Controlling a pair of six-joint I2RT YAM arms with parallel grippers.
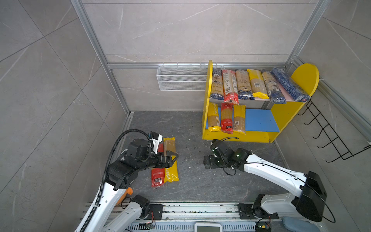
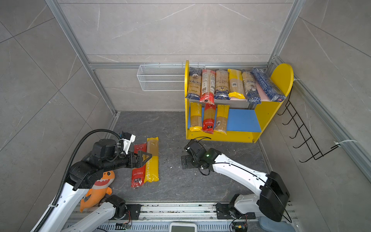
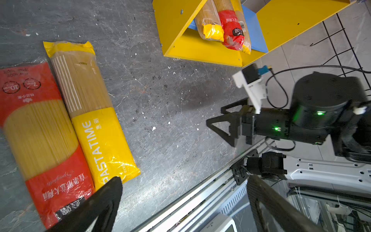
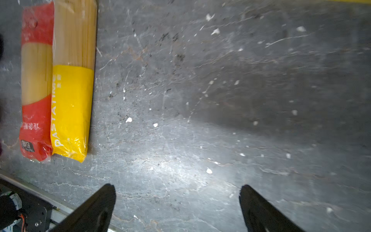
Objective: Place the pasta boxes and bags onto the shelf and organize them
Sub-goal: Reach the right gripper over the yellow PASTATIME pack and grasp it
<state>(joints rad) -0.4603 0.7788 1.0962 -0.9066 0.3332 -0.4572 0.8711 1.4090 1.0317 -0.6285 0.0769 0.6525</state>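
Left tool [image 1: 173, 159] hangs open and empty over a red-ended clear spaghetti bag [image 1: 157, 177] and a yellow PASTATIME bag [image 1: 171, 174], which lie side by side on the dark worktop [image 1: 190, 180], well left of the yellow two-tier shelf [image 1: 281, 118]. Nearer that shelf, the right tool [image 4: 178, 188] gapes empty too. Picking up these last two seems the step in hand; next, lower and close across one bag.

Overhead stereo pair, close wrist views

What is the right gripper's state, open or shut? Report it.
Open. The right gripper has its fingers wide apart over the grey floor, nothing between them.
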